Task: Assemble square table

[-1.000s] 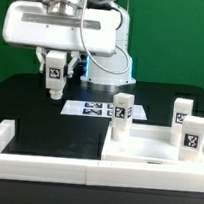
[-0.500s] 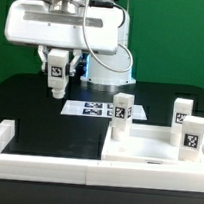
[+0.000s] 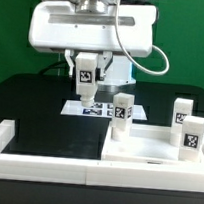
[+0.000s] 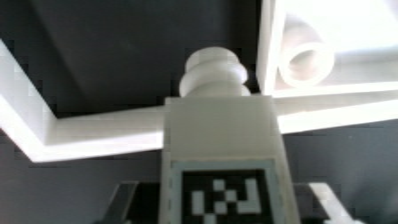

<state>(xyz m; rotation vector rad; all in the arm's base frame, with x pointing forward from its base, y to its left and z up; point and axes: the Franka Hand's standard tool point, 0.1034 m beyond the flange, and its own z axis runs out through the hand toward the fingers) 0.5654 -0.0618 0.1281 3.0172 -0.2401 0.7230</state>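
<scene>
A small white tagged block leg [image 3: 87,77] is clamped in the two-finger gripper [image 3: 88,69] at upper centre of the exterior view. The white square plastic slab [image 3: 146,152], with three legs standing, is seen lower right.

No words, brands or numbers can be read. The only signs are black-and-white marker tags: two on the leg [image 3: 87,77] in the gripper [image 3: 88,67], two on the left standing leg, one on each of the other standing legs [image 3: 121,110] [image 3: 192,138] [image 3: 179,114], several on the marker board [image 3: 89,109].
</scene>
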